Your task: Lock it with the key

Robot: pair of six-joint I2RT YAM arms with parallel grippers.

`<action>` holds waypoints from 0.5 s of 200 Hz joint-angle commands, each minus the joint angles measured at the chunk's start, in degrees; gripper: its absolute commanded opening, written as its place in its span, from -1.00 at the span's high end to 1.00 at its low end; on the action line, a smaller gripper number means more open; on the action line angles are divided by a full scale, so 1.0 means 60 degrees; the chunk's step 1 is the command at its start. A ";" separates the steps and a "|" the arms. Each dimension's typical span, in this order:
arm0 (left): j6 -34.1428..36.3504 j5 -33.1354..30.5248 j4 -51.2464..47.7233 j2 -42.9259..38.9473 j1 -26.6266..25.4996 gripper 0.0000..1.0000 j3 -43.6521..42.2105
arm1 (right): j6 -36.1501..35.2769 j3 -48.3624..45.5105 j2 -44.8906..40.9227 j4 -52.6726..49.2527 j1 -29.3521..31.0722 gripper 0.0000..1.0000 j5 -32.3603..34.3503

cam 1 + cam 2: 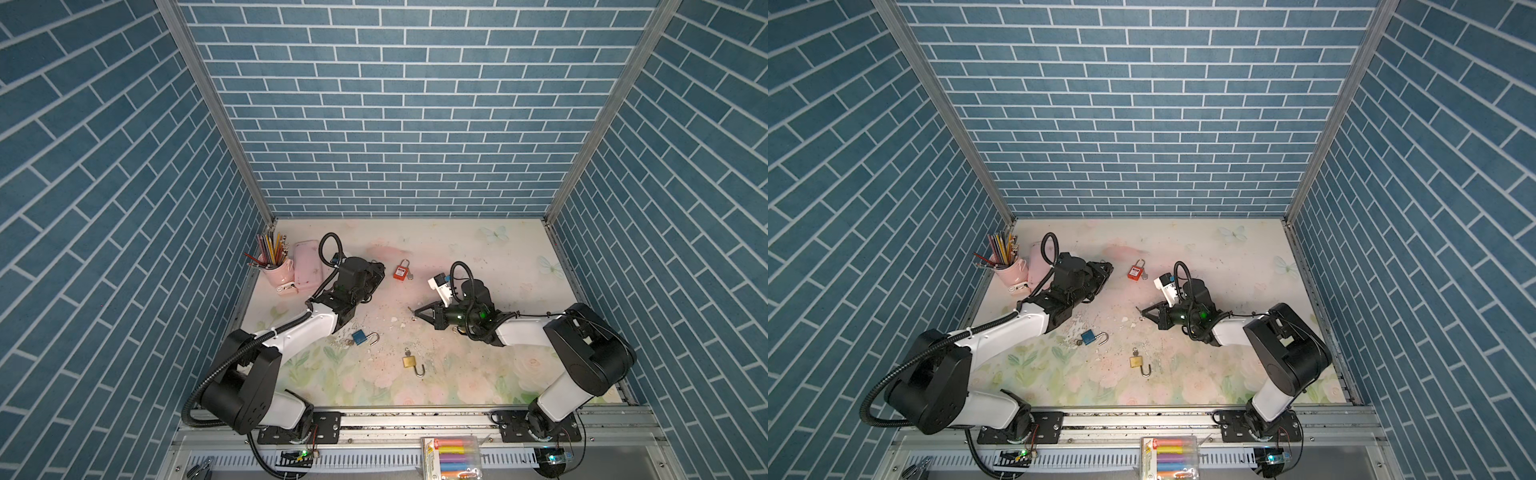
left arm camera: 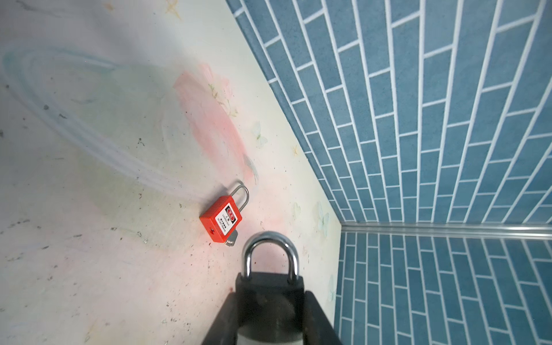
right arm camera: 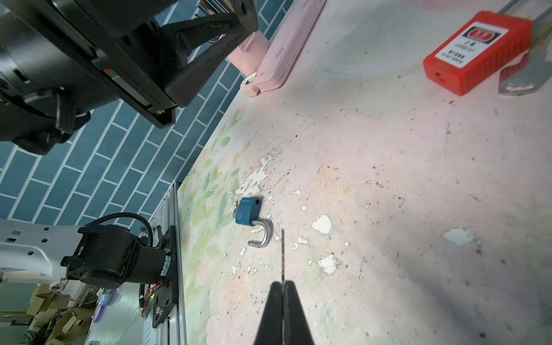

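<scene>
At the left gripper: clamped on the black padlock, one finger on each flank of the body. It seems to ride clear of the table, toward the back-left. The shackle points away from the wrist and both its legs reach the body.
Reason for that hold: gripping the flanks leaves the end of the body free, I judge. The keyway itself shows in no view.
At the right gripper: fingers pressed together on the key. The thin blade is seen edge-on and sticks straight out past the tips.
Reason for that hold: pinching the head leaves the whole blade bare for insertion.
Between the arms: the two grippers are well apart, and the right tips aim toward the left arm, low over mid-table.
Red padlock: flat on the table between the grippers, shackle closed, a key at its base. Not the working lock, by my reading.
Blue padlock, brass padlock: flat nearer the front, shackles swung open, untouched.
Pink cup of pencils, pink case: back-left corner beside the left arm, out of the work.
Step in hand (judgement): bring the blade to the black padlock's keyway, insert, turn.
Risk (judgement): the blade's edge must match a slot not yet in sight, and a thin pinch may let the key twist.
</scene>
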 commanded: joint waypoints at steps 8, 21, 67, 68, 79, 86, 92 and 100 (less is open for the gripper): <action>0.2166 -0.0563 -0.1319 0.0067 -0.0320 1.00 0.1240 | 0.0359 -0.0105 -0.0780 -0.0272 -0.0552 1.00 0.0480; 0.3074 -0.1049 -0.2164 0.0431 -0.0714 1.00 0.2028 | 0.0380 -0.0035 -0.1035 -0.0793 -0.0963 1.00 0.0860; 0.4447 -0.1823 -0.4754 0.2945 -0.2381 1.00 0.5165 | 0.0719 0.0102 -0.1534 -0.2268 -0.2521 1.00 0.1948; 0.4455 -0.1814 -0.4798 0.3024 -0.2416 1.00 0.5257 | 0.0740 0.0096 -0.1544 -0.2271 -0.2553 1.00 0.1953; 0.4467 -0.1762 -0.5381 0.3783 -0.2729 1.00 0.6015 | 0.0895 -0.0041 -0.1658 -0.2295 -0.2926 1.00 0.1955; 0.4380 -0.1720 -0.5716 0.4268 -0.2866 1.00 0.6449 | 0.0927 -0.0095 -0.1717 -0.2304 -0.3082 1.00 0.1946; 0.4275 -0.1604 -0.5938 0.4649 -0.2969 1.00 0.6810 | 0.0936 -0.0143 -0.1777 -0.2356 -0.3199 1.00 0.1944; 0.4149 -0.1435 -0.6143 0.5120 -0.3060 1.00 0.7179 | 0.0928 -0.0201 -0.1878 -0.2428 -0.3338 1.00 0.1973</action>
